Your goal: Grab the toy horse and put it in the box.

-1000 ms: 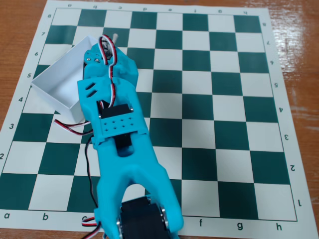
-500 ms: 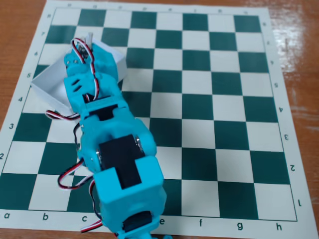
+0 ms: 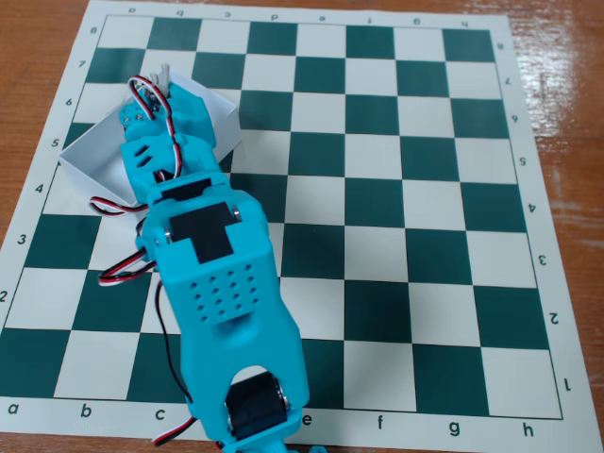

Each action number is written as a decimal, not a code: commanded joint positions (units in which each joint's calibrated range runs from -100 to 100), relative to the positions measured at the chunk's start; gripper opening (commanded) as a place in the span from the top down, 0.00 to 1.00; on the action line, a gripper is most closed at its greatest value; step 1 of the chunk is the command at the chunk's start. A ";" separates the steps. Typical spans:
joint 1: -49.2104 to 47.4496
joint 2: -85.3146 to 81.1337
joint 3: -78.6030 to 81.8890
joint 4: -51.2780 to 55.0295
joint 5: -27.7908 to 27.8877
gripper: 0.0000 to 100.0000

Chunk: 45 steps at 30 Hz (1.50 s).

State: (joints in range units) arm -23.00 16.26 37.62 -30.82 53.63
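While its blue base and upper links fill the near edge of the fixed view, the arm (image 3: 212, 283) has swung from the board's centre files toward the left side over the past second, and its wrist now hangs over the box (image 3: 87, 156). The forearm, which a second ago lay long and low across the near squares, still stretches out toward the box, with red, white and black servo leads looping out beside it.

Farther up the chessboard mat (image 3: 425, 236), the gripper (image 3: 162, 80) reaches past the box's far rim, and a small pale sliver shows at its tip. That sliver may be the toy horse (image 3: 164, 74), carried above the box's far edge, though it is too small to name with certainty; no figurine stands anywhere else on the squares. Whether the fingers are clamped or parted cannot be told, since the wrist housing hides them.

If the horse is indeed held, the task looks close to its release step. The box's thin walls leave little margin on the far side. Right of the arm, the board lies open out to the wooden table (image 3: 566, 113).
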 commanded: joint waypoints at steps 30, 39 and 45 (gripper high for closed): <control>13.65 -53.95 32.79 25.18 -10.72 0.69; 18.29 -87.67 50.36 48.26 -21.76 0.69; 18.72 -100.68 54.36 64.71 -27.43 0.69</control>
State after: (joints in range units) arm -4.93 -79.49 91.57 27.93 28.18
